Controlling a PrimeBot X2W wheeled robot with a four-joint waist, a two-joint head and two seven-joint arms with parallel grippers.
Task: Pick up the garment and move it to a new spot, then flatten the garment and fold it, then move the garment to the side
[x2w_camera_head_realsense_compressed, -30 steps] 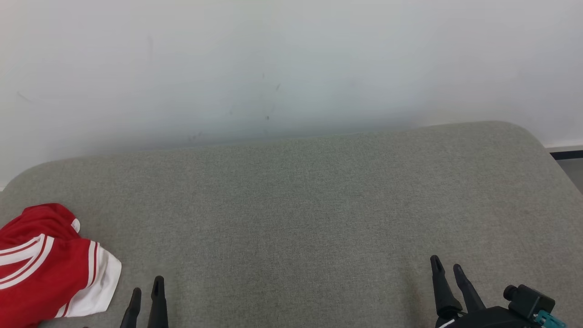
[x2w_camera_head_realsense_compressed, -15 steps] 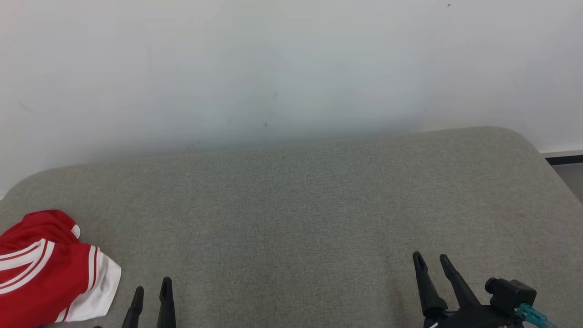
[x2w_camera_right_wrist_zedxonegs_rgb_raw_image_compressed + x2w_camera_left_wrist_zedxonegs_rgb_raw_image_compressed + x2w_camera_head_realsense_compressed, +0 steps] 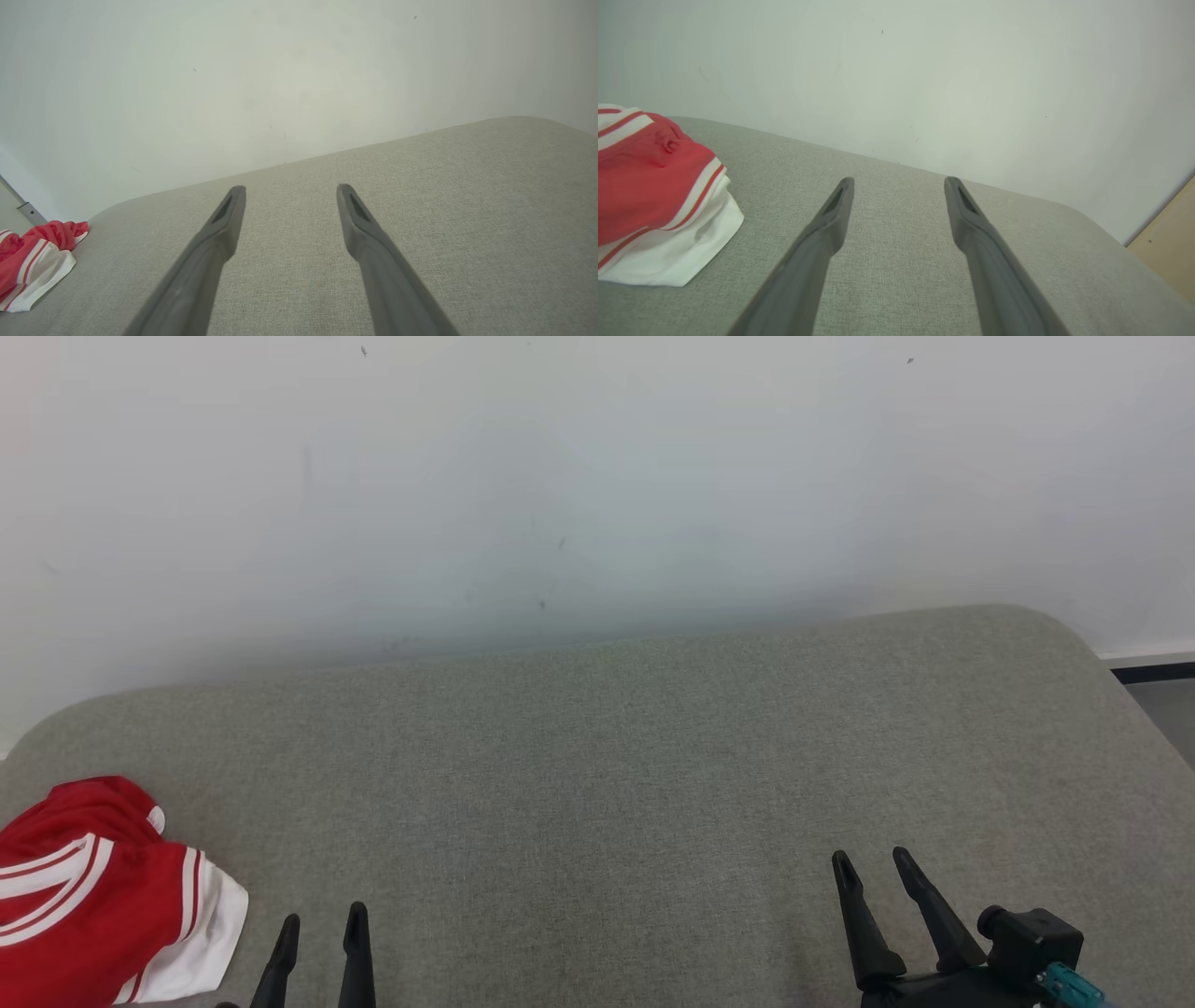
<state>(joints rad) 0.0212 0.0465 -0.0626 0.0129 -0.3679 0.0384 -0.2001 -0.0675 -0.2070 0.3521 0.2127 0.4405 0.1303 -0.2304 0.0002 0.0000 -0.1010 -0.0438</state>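
Observation:
The garment [image 3: 103, 896] is red with white stripes and a white hem, bunched up at the left end of the grey padded surface [image 3: 597, 765]. It also lies at the left in the left wrist view [image 3: 654, 200] and far left in the right wrist view [image 3: 32, 261]. My left gripper [image 3: 322, 924] hovers open just right of the garment, apart from it, nothing between its fingers. My right gripper [image 3: 873, 866] stands open near the front right, far from the garment and empty.
A white wall [image 3: 597, 476] rises right behind the padded surface. The surface's rounded right end [image 3: 1111, 663] drops to a dark skirting and floor. A pale wooden panel [image 3: 1169, 233] shows at the right in the left wrist view.
The head camera has tilted, so the whole picture has slid down a little. My right gripper has moved left and slightly forward; my left gripper has shifted slightly right. The garment lies still.

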